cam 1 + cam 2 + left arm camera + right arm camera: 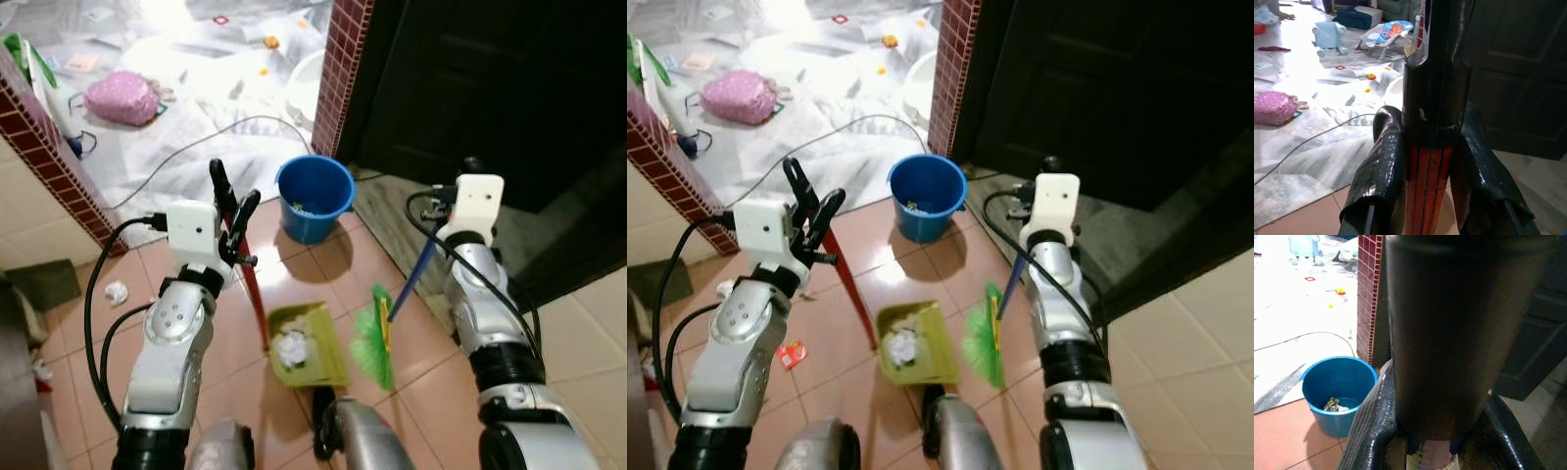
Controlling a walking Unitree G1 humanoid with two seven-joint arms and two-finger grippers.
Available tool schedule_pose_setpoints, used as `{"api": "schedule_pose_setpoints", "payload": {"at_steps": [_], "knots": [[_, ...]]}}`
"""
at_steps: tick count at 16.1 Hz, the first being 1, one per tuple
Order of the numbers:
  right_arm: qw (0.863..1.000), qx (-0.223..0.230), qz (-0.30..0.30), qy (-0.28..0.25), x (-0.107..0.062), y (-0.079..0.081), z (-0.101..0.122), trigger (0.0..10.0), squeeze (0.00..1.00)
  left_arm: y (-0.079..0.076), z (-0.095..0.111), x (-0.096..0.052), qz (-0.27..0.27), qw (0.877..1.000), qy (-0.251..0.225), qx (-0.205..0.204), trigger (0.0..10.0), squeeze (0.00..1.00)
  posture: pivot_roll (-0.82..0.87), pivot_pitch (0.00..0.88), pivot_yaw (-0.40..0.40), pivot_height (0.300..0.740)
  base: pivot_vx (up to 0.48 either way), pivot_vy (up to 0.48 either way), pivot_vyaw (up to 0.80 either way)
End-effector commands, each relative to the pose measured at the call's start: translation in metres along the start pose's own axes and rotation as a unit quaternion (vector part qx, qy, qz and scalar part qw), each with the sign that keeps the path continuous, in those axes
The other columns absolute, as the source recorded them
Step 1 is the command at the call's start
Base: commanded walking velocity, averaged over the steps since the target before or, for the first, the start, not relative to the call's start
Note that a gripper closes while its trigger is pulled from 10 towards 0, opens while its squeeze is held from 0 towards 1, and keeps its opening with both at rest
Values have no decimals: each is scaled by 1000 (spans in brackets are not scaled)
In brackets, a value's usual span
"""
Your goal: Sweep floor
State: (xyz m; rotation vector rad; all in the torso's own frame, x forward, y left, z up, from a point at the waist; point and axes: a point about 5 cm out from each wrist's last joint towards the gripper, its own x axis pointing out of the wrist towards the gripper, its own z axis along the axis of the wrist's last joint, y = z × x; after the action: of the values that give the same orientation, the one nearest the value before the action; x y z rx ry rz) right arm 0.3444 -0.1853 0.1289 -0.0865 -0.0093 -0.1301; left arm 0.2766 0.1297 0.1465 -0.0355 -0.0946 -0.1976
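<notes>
**What stays out of sight**

The right gripper (473,166) sits behind its white wrist housing, so its hold on the broom handle (411,282) cannot be seen from the head. In the right wrist view the dark handle end (1444,333) blocks the middle of the frame. The dustpan handle (1427,166) covers the middle of the left wrist view and runs past the top edge. The scraps in the bucket (1334,404) are too small to identify. Both arms are cut off by the bottom edge.
</notes>
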Motion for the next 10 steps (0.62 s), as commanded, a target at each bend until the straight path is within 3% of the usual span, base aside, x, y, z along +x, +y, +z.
{"api": "schedule_pose_setpoints", "payload": {"at_steps": [1, 10], "knots": [[1000, -6, 0, 5, 0, -3, 0, 10000, 0, -1, 10, 1, -1, 1000, -26, -4, 10000, 0, -30, 170, -43, 740, 0, -307, 0], [1000, -5, 5, 7, -1, -1, -1, 10000, 0, 1, 9, 2, 10, 1000, -26, -10, 10000, 0, -36, 172, -44, 740, 0, -270, 0]]}}
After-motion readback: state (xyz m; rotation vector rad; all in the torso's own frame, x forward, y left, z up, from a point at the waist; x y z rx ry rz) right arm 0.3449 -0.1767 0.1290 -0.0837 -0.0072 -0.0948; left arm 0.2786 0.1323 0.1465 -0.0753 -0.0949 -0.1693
